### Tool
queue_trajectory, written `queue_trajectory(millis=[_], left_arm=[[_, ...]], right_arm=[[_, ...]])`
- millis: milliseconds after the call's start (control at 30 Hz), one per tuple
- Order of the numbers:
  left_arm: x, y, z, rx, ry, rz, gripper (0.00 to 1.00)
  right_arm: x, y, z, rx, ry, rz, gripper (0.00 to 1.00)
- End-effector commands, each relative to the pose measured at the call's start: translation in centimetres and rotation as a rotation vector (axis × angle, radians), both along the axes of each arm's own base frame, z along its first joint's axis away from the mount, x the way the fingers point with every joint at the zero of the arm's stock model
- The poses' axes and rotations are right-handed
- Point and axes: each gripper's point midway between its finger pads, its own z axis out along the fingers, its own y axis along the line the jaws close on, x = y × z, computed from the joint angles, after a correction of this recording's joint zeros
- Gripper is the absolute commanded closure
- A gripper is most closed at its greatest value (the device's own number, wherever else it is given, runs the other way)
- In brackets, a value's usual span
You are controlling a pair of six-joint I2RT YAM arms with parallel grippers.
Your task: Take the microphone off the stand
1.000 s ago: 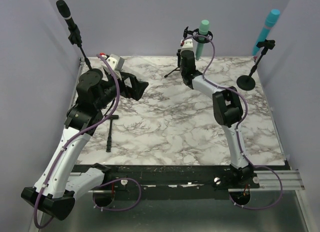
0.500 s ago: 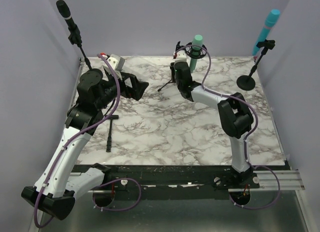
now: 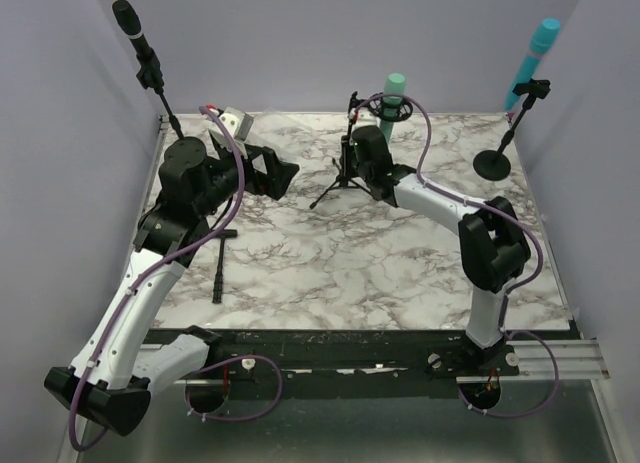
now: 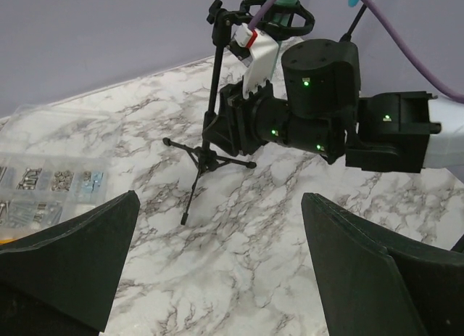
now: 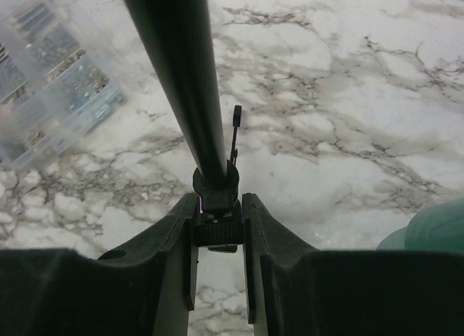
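The teal microphone (image 3: 394, 88) sits upright in the ring mount at the top of the black tripod stand (image 4: 214, 67), which stands toward the back of the marble table (image 3: 330, 263). Your right gripper (image 5: 217, 202) is lower down on the stand, below the microphone. Its jaws are clamped on the collar of the stand's pole, clear of the microphone. Your left gripper (image 3: 272, 173) hangs left of the stand, well apart from it, jaws spread wide, holding nothing. A clear parts box (image 4: 45, 185) lies left of the stand's feet.
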Motion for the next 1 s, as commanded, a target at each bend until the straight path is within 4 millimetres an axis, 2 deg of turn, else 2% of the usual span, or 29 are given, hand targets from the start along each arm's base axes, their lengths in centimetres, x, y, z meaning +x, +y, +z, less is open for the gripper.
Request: queue_trajectory(millis=[0,200,300,500,633,967], left_arm=[[0.7,0.0,-0.8,0.017,0.018,0.02,0.01],[0.3,0.2,0.0,-0.03,0.048,0.044,0.02],[-0.6,0.8,0.5,-0.07,0.061,0.071,0.02],[-1.7,2.7,-0.4,-0.055,-0.009,0.131,0.01],[-2.2,3.1,-1.7,-0.046,-0.032,0.142,0.02],[-3.0,2.7,-1.4,-0.038,-0.061,0.097,0.02]], right_arm=[[-7.9,3.4,-2.9,-0.032,0.165,0.149,0.99],[-14.8,6.0,-4.6,-0.098,0.177,0.226,0.99],[-18.0,6.6,-5.2,-0.161,0.155,0.277,0.99],[-23.5,7.9,-6.4,-0.104,0.188,0.393,0.99],[-25.4,9.0,-6.9,-0.085,0.188,0.431,0.99],[-30.0,13.1,-6.3,0.002,0.166,0.593,0.99]])
